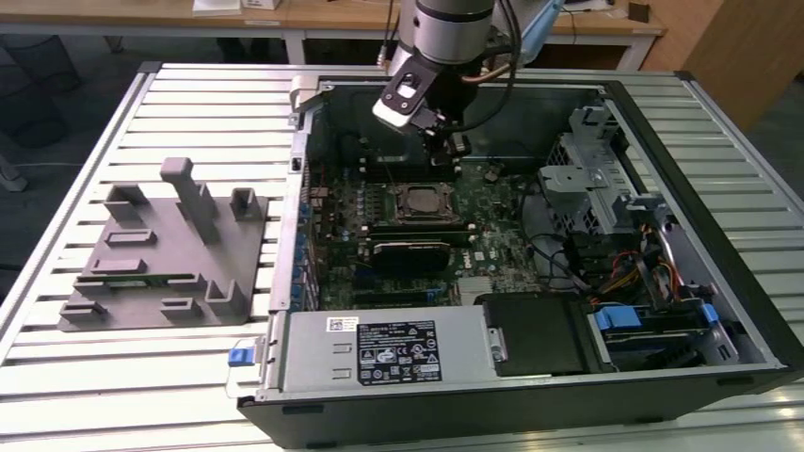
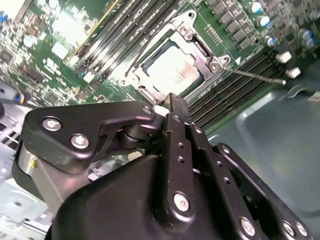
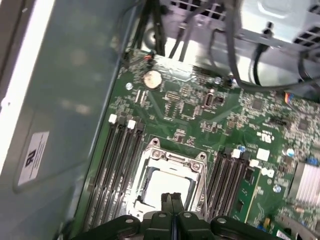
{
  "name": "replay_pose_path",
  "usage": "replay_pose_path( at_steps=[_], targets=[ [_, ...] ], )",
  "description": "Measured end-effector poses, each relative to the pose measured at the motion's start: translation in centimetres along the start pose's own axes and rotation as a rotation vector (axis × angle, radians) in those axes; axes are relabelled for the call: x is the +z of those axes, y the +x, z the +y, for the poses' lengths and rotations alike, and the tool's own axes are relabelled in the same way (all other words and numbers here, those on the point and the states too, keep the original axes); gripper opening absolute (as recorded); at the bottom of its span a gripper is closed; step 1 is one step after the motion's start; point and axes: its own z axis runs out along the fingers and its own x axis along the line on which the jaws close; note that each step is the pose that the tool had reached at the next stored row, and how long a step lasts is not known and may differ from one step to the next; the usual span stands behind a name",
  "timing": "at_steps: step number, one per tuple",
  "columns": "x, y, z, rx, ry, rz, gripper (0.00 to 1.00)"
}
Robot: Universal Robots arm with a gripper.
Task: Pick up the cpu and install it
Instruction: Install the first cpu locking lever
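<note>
The cpu (image 2: 170,70) lies flat in the black socket (image 2: 192,47) on the green motherboard, its silvery-white top showing inside the metal frame. In the first wrist view the cpu (image 3: 165,186) sits just past my fingertips. My gripper (image 2: 175,102) hangs a short way above the socket's edge, its two black fingers (image 3: 176,212) pressed together with nothing between them. In the exterior view the gripper (image 1: 446,143) is inside the open computer case, over the far side of the socket (image 1: 421,200). A thin metal lever (image 2: 257,76) sticks out beside the socket.
The open case (image 1: 703,188) has tall walls all around. A drive cage (image 1: 590,179) and cables stand at the exterior view's right, a power supply (image 1: 377,353) at the front. A grey plastic fixture (image 1: 157,254) rests on the slatted table at the exterior view's left.
</note>
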Motion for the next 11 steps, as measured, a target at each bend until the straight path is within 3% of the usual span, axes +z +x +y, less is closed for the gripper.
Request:
replay_pose_path(
  at_steps=[5,11],
  targets=[
    [0.07,0.0,0.0,-0.084,-0.0003,0.0017,0.11],
    [0.14,0.02,-0.05,-0.139,-0.0006,0.0029,0.11]
  ],
)
